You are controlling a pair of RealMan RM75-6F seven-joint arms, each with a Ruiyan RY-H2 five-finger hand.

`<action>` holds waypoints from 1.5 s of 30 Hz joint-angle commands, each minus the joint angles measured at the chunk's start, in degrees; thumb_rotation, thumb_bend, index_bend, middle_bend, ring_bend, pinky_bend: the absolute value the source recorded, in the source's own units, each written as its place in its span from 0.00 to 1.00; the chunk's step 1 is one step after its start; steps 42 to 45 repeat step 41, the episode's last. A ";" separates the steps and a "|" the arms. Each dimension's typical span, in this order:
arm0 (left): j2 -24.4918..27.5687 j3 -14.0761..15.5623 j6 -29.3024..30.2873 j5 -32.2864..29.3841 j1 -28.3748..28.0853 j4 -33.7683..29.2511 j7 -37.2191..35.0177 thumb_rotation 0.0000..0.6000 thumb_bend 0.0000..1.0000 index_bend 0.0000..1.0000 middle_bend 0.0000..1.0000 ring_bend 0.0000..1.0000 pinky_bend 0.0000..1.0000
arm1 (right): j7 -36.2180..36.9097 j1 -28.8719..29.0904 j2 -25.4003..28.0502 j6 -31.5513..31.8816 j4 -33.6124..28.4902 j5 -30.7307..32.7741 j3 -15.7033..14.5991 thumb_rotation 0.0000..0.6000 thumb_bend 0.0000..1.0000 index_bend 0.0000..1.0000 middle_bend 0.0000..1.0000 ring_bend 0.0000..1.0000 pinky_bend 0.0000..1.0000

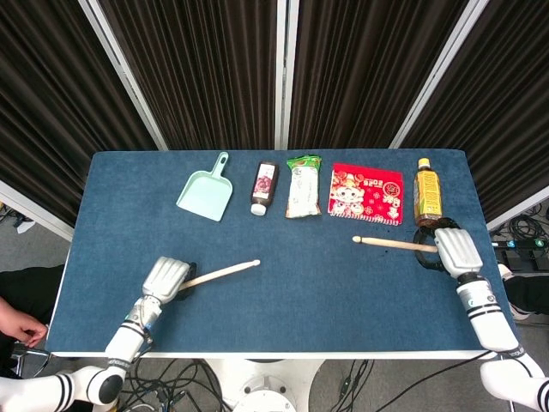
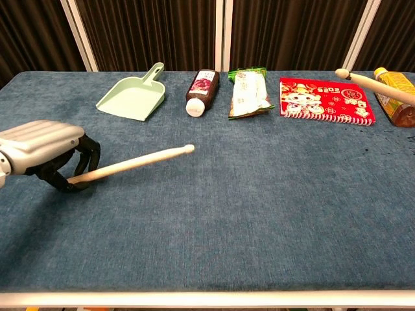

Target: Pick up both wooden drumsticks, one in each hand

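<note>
I can't read much here besides one number. The red notebook point(image 2: 326, 99) has cartoon pictures and some gold marks on its cover, and I can read "2025" on it. The labels on the dark bottle point(image 2: 201, 84), the green packet point(image 2: 249, 92) and the tea bottle point(image 1: 427, 190) are too blurry.

Looks like a robot test lab, not a home: blue-clothed table point(image 1: 343, 283) w/ assorted props in a row, ribbed black curtains point(image 1: 206, 69) on white frame posts behind, loose cables point(image 1: 257, 382) on grey floor underneath.
</note>
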 commanded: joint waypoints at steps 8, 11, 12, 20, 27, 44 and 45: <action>4.70 -3.47 1.90 11.74 0.65 -0.53 -36.61 1.00 0.46 0.62 0.67 0.76 0.88 | 15.55 0.69 -3.16 2.17 -4.77 -11.02 -3.65 1.00 0.50 0.61 0.56 0.28 0.16; 4.77 -4.32 1.53 13.12 -0.45 -0.70 -41.56 1.00 0.46 0.62 0.67 0.75 0.88 | 19.06 2.42 -5.27 1.59 -5.56 -13.16 -3.86 1.00 0.50 0.62 0.56 0.28 0.16; 4.58 -4.57 1.39 13.56 -0.91 -0.67 -42.92 1.00 0.46 0.62 0.67 0.75 0.88 | 20.01 3.17 -6.27 1.23 -5.69 -13.64 -3.76 1.00 0.50 0.62 0.56 0.28 0.16; 3.05 -4.85 0.85 16.59 -3.64 -0.43 -47.36 1.00 0.46 0.62 0.67 0.75 0.88 | 21.68 7.22 -13.59 -0.81 -5.47 -12.64 -1.47 1.00 0.50 0.63 0.57 0.29 0.16; 2.31 -4.19 0.83 18.34 -5.24 -0.39 -47.72 1.00 0.46 0.62 0.67 0.75 0.88 | 19.92 9.45 -18.13 -1.49 -5.59 -9.80 1.14 1.00 0.50 0.63 0.57 0.30 0.16; 1.51 -3.76 1.30 18.69 -6.77 -1.25 -47.27 1.00 0.46 0.62 0.67 0.75 0.88 | 15.84 11.41 -21.32 -2.05 -6.03 -7.24 2.28 1.00 0.50 0.64 0.57 0.30 0.16; 1.51 -3.76 1.30 18.69 -6.77 -1.25 -47.27 1.00 0.46 0.62 0.67 0.75 0.88 | 15.84 11.41 -21.32 -2.05 -6.03 -7.24 2.28 1.00 0.50 0.64 0.57 0.30 0.16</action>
